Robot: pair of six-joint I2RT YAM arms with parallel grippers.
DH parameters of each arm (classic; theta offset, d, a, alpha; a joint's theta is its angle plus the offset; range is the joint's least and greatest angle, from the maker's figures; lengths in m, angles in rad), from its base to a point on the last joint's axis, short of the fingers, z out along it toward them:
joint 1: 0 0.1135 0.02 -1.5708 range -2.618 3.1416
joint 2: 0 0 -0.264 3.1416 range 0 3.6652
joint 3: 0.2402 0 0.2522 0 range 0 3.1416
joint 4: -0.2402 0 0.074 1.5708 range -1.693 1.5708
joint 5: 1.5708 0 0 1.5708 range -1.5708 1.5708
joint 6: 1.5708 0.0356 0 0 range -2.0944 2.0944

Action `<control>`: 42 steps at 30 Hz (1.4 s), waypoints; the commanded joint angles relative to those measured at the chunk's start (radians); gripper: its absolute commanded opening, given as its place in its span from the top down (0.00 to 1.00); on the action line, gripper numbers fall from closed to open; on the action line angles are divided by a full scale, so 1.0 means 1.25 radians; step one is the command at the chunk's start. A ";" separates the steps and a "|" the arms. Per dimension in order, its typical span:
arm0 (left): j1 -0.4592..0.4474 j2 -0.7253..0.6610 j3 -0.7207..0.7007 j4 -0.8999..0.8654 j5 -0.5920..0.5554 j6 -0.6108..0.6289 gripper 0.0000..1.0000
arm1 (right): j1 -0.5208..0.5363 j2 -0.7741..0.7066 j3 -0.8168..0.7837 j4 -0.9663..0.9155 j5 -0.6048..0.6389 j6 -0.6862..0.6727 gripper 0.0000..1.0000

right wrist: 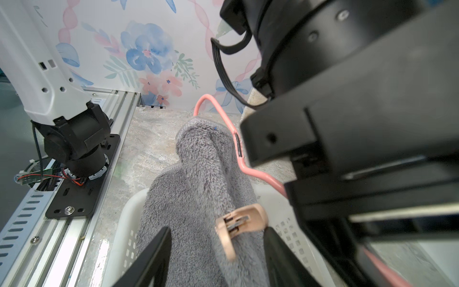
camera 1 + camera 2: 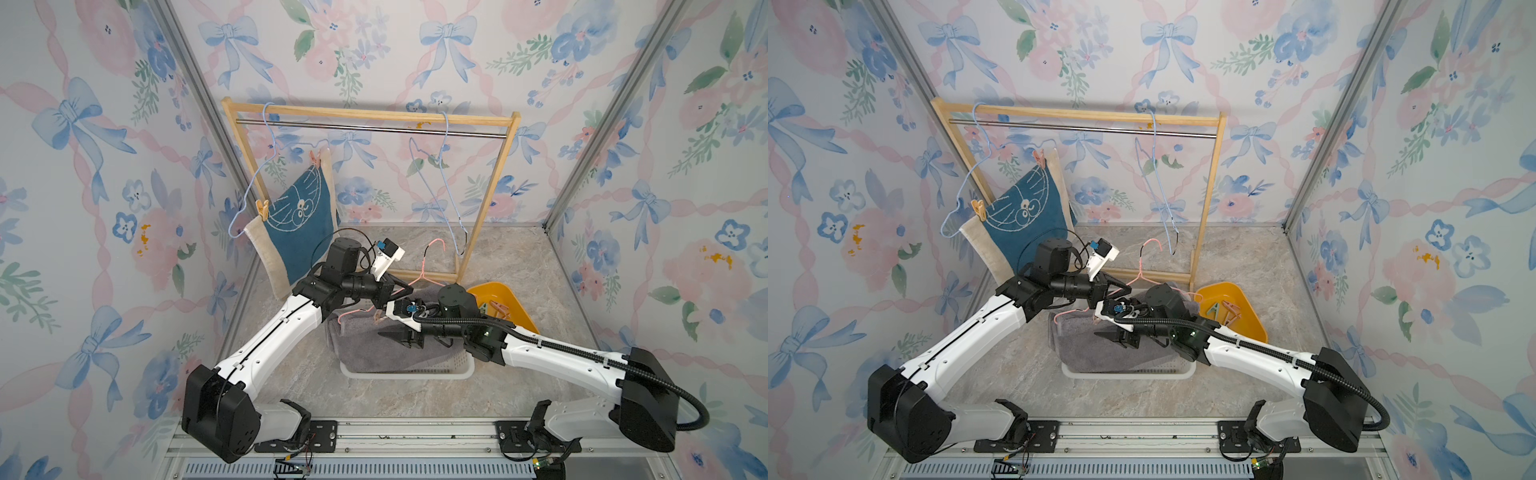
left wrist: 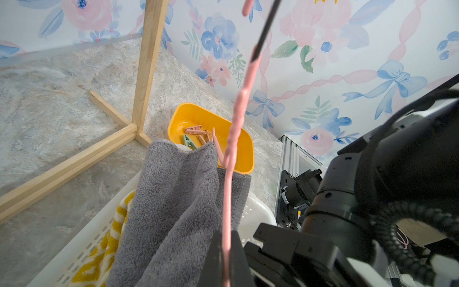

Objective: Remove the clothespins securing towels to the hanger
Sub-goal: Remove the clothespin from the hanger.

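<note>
The peach clothespin (image 1: 239,222) pinning the grey towel (image 1: 198,174) to the pink hanger (image 3: 238,111), over the white basket (image 2: 407,372) in the near middle, is probably light, stiff and springy, best squeezed at its free tail. The right gripper (image 1: 218,233) straddles it with its jaws apart, and the left gripper (image 3: 224,251) is clamped on the hanger wire. I count three towels: the grey one, the blue towel (image 2: 299,224) hanging far left with two pegs (image 2: 262,210), and the striped towel (image 3: 106,248) in the basket. At least three loose pegs lie in the yellow bin (image 3: 183,111).

A lab test booth — floral wallpaper panels (image 2: 83,166) in aluminium framing (image 2: 199,104), slotted rail (image 2: 415,436) up front.
</note>
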 commanded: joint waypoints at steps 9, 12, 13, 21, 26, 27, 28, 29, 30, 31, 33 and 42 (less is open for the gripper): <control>-0.013 0.002 0.000 0.023 0.022 0.006 1.00 | -0.014 0.025 0.049 -0.001 -0.026 -0.021 0.37; -0.014 0.002 0.001 0.023 0.021 0.007 1.00 | -0.016 0.028 0.056 -0.007 -0.032 -0.023 0.42; -0.013 0.003 0.001 0.023 0.022 0.007 1.00 | -0.016 0.028 0.056 -0.006 -0.033 -0.023 0.44; -0.014 0.004 0.004 0.023 0.022 0.008 1.00 | -0.016 0.032 0.057 -0.002 -0.025 -0.021 0.63; -0.014 0.007 0.007 0.023 0.022 0.008 1.00 | -0.015 0.036 0.062 -0.006 -0.014 -0.026 0.74; -0.015 0.008 0.008 0.023 0.021 0.007 1.00 | -0.016 0.039 0.063 -0.008 -0.011 -0.026 0.77; -0.015 0.008 0.009 0.023 0.022 0.007 1.00 | -0.016 0.040 0.064 -0.007 -0.011 -0.026 0.78; -0.015 0.009 0.010 0.023 0.021 0.007 1.00 | -0.016 0.040 0.064 -0.005 -0.009 -0.026 0.79; -0.014 0.009 0.011 0.023 0.020 0.007 1.00 | -0.015 0.040 0.063 -0.004 -0.007 -0.026 0.81; -0.015 0.011 0.012 0.022 0.020 0.008 1.00 | -0.014 0.039 0.063 -0.003 -0.005 -0.026 0.82; -0.014 0.015 0.013 0.023 0.019 0.007 1.00 | -0.015 0.036 0.063 -0.001 0.000 -0.028 0.85; -0.015 0.025 0.014 0.023 0.012 0.012 1.00 | -0.015 -0.017 0.062 -0.019 0.019 -0.041 0.86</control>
